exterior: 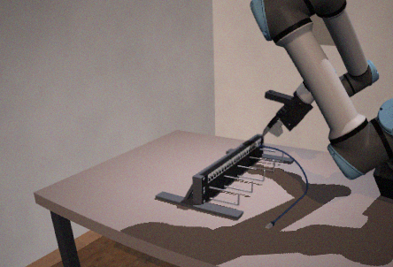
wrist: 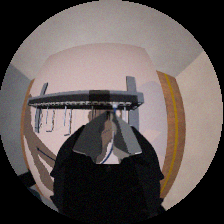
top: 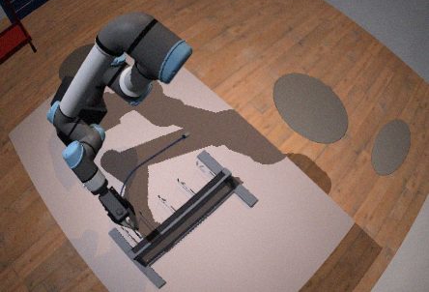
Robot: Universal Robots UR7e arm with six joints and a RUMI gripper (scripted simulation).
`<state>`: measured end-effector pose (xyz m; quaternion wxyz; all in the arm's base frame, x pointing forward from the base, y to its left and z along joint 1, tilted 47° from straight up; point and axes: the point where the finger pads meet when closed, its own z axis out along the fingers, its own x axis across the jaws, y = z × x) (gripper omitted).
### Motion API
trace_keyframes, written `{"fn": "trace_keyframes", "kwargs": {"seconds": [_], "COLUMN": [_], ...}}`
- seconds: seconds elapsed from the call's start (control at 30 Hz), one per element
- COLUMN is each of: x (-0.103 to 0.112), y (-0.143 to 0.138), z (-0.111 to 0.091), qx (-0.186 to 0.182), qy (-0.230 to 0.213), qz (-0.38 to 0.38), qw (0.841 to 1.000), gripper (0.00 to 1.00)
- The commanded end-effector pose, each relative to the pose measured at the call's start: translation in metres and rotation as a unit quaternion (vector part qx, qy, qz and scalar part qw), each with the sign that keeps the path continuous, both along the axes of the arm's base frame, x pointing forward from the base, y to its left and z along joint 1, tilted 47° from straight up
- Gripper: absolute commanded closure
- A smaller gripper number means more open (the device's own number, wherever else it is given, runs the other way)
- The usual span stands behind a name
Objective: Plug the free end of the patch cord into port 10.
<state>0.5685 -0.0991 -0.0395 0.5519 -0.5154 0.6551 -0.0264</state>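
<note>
The end effector (top: 140, 236) (exterior: 264, 135) (wrist: 108, 111) is closed tight with nothing in it. Its tips are at the rack (top: 209, 155) (exterior: 197, 189) (wrist: 131, 86), close to the plugged-in end of the blue patch cord (top: 145, 162) (exterior: 306, 179) (wrist: 106, 156). Whether they touch the rack is hard to tell.

The free plug (top: 185, 135) (exterior: 269, 225) lies on the tabletop (top: 309, 225) (exterior: 128, 166) (wrist: 100, 65), out in front of the ports. It is well apart from the tips — off toward the rack's left end as you face the ports, and out on the robot's side. There is only one arm, so this arm has to go and get it.

The last bit of cord runs roughly along the rack, and the plug points along it too, not at the ports. So the plug likely needs about a quarter turn before it can go into port 10, nearer the middle of the row.

The plug is too small to show which way its clip faces. The port numbers can't be read either. In the wrist view, the big dark fingers hide part of the cord — and the plugged end is just a blurry spot. The rack stands on its feet and doesn't look tipped.
</note>
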Motion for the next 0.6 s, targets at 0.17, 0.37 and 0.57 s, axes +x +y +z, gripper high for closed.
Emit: {"fn": "trace_keyframes", "kwargs": {"seconds": [0.17,0.37,0.57], "x": [0.0,-0.0014,-0.0052], "y": [-0.0006,-0.0016,-0.0044], "z": [0.0003,0.0011,0.0031], "qx": [0.0,0.0,0.0], "qy": [0.0,0.0,0.0], "qz": [0.0,0.0,0.0], "qw": [1.0,1.0,1.0], "gripper": [1.0,1.0,1.0]}}
